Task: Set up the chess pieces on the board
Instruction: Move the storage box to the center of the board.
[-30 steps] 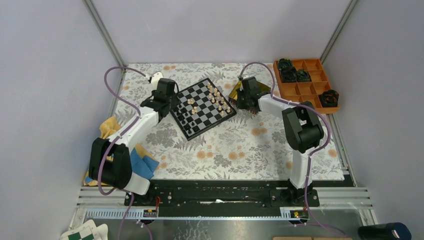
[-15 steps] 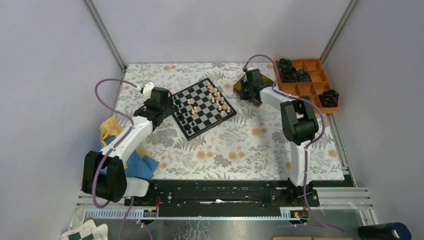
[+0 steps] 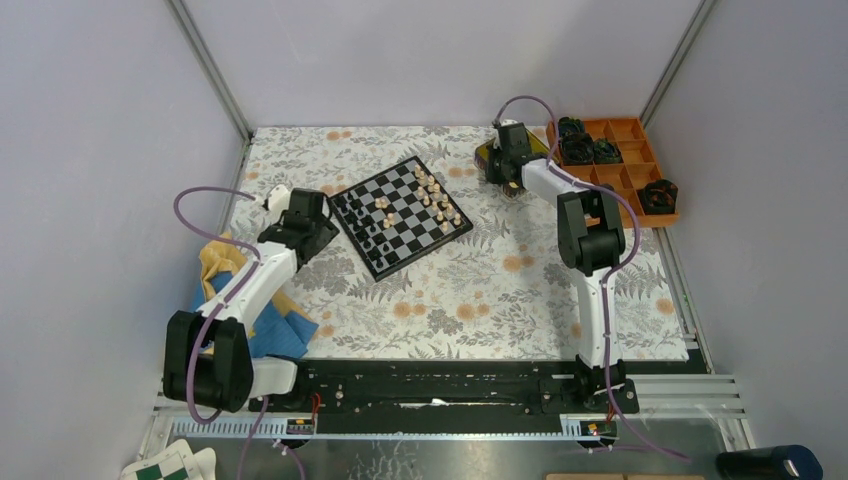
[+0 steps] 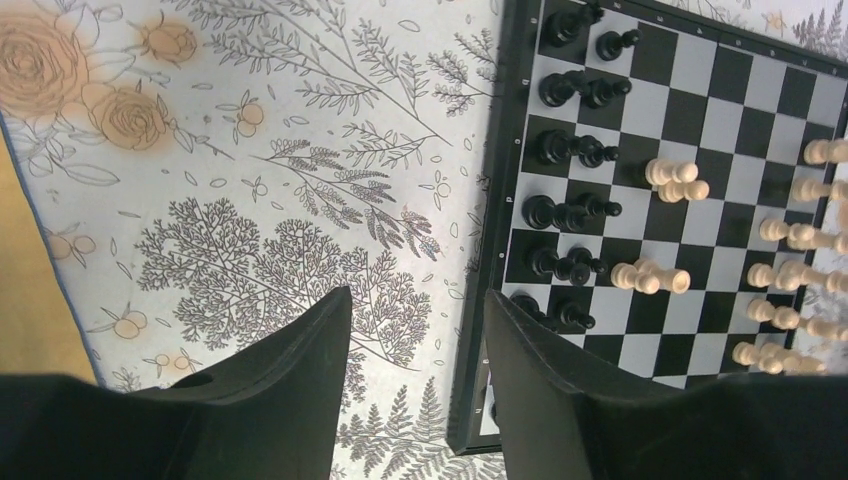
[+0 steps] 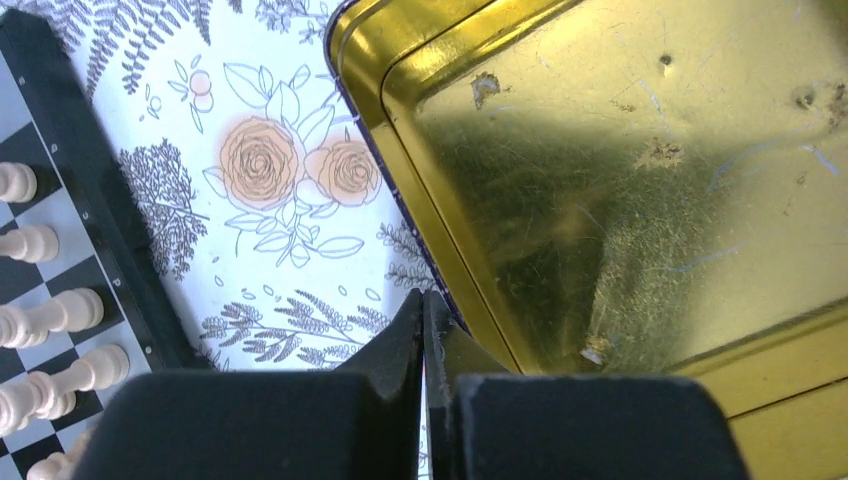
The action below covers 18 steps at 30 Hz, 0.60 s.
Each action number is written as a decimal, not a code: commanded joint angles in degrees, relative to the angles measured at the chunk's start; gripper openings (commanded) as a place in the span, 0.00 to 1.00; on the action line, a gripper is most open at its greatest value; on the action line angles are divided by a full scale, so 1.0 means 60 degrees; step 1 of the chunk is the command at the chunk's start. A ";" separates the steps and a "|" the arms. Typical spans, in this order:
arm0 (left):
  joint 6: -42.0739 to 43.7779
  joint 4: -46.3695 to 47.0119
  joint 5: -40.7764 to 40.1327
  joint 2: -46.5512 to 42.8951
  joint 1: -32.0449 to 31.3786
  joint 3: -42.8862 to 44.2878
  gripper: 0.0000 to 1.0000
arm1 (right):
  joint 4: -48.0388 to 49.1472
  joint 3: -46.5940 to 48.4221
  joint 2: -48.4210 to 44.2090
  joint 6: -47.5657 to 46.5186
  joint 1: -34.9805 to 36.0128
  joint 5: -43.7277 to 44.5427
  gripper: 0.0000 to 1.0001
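The board (image 3: 412,236) lies turned at an angle in the middle of the flowered mat. Black chess pieces (image 4: 568,88) stand in two files along its left side. Tan chess pieces (image 4: 675,180) stand further in and along the far side, seen from above as tan pieces (image 3: 436,200). My left gripper (image 4: 417,295) is open and holds nothing. It hovers over the mat just off the board's left rim (image 4: 500,160). My right gripper (image 5: 424,295) is shut and empty, at the edge of the gold tin (image 5: 620,170), with the board's rim (image 5: 70,160) to its left.
The gold tin (image 3: 487,155) lies behind the board on the right. An orange tray (image 3: 608,181) holding bulky black objects (image 3: 577,142) stands at the back right. Yellow cloth (image 3: 215,255) and blue cloth (image 3: 288,330) lie beside the left arm.
My left gripper has drawn back leftward off the board's edge, with its jaws spreading wider. My right gripper has moved back and right along with the tin, staying shut.
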 commanded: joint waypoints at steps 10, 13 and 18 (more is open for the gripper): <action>-0.2233 0.1356 0.2442 0.0404 0.1472 -0.1154 0.59 | 0.0175 0.0852 0.0145 -0.0076 -0.0129 -0.1138 0.09; -0.2624 0.1934 0.3058 0.0690 0.1613 -0.1389 0.59 | 0.0209 0.0780 0.0140 -0.0064 -0.0102 -0.1631 0.13; -0.3035 0.2499 0.3343 0.1047 0.1662 -0.1534 0.52 | 0.0204 0.0833 0.0245 -0.0051 -0.0013 -0.2314 0.12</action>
